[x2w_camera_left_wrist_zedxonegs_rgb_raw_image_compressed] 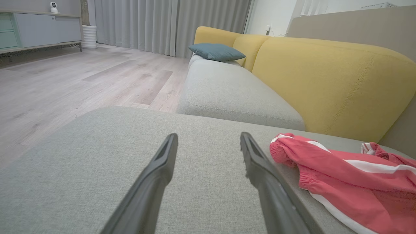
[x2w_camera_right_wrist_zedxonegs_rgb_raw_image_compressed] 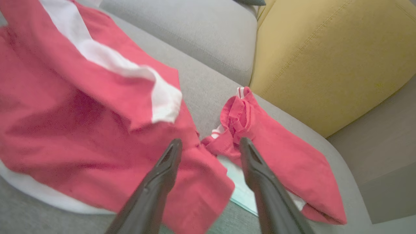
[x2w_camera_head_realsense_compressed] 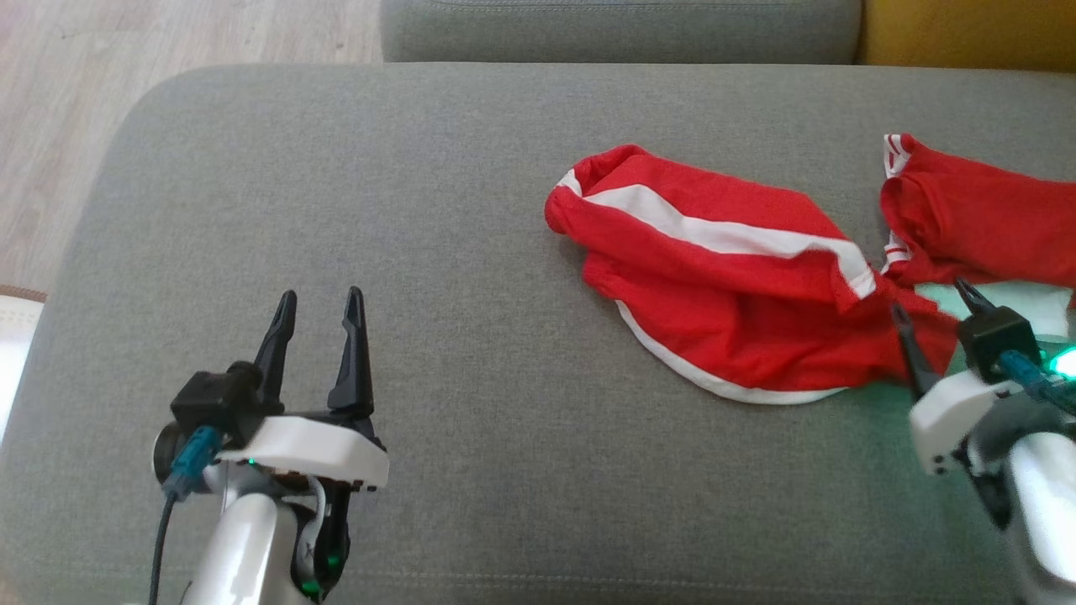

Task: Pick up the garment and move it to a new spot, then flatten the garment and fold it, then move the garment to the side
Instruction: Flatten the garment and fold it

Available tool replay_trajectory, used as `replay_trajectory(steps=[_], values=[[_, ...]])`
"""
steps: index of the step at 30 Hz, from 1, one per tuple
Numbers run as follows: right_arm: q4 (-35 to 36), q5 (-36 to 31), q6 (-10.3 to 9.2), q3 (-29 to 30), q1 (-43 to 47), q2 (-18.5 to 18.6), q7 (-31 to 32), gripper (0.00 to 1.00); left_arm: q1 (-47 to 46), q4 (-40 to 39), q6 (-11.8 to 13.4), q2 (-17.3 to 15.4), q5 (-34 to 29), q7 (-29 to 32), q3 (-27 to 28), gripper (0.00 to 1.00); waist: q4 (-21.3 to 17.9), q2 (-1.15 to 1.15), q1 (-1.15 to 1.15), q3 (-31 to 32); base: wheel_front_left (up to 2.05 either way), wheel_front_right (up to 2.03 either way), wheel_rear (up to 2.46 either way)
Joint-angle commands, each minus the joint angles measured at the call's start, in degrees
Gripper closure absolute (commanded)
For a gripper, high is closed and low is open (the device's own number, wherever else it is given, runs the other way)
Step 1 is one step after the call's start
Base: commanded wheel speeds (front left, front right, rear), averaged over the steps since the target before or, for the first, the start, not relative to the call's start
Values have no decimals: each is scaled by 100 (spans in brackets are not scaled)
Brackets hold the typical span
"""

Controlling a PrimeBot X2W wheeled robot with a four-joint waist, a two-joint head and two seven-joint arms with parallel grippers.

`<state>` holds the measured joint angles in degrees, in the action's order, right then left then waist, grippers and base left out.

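Garment: red cloth with white stripes and a white hem. It is found crumpled on the right half of the grey sofa seat, lying in one lump. The lump, crossed by a slanting white band, is seen near the seat's middle. A separate folded red cloth is seen toward the right edge of the head view. The garment's right end lies against that folded cloth.

Right tool: it is held just above the garment's right end. In the right wrist view its two dark fingers are seen spread apart, and no cloth is pinched between them. A pale patch of cloth is seen under the right finger. A green light is noted on the wrist housing, and a greenish tint is cast on the fabric beside it.

Left tool: it is held over bare seat at the lower left of the head view, well apart from the garment. Its fingers are spread wide and nothing is gripped. In the left wrist view the garment's nearest cuff is seen just to the right of the right-hand finger.

Surroundings: a yellow backrest is noted behind the seat, and a blue-grey pillow on a second grey cushion. A pale wooden floor and grey curtains are seen beyond.
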<state>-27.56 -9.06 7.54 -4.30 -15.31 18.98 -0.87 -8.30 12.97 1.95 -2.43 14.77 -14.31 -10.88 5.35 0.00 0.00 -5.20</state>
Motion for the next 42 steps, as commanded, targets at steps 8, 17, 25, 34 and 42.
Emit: replay_trajectory(steps=[8,17,25,34,42], values=[[851,376,-5,551,280,-1050,-754,0,-160,-262,-43,-45,-68,-69,246,0,-109,0,0,21,0,0,0],[1408,976,-5,417,771,-1588,-1284,0,-118,-613,-100,-45,41,-69,289,0,-285,0,0,13,0,0,0],[1353,1315,-5,226,831,-1608,-1371,0,-67,-706,-121,-45,36,-69,226,0,-364,0,0,-20,0,0,0],[1219,1289,-5,420,464,-1609,-1330,0,-140,-576,-149,-44,37,-69,76,0,-258,0,0,-206,0,0,0],[665,1464,-5,751,-115,-1610,-790,0,-247,-486,-165,-44,2,-69,-27,0,-55,0,0,-450,0,0,0]])
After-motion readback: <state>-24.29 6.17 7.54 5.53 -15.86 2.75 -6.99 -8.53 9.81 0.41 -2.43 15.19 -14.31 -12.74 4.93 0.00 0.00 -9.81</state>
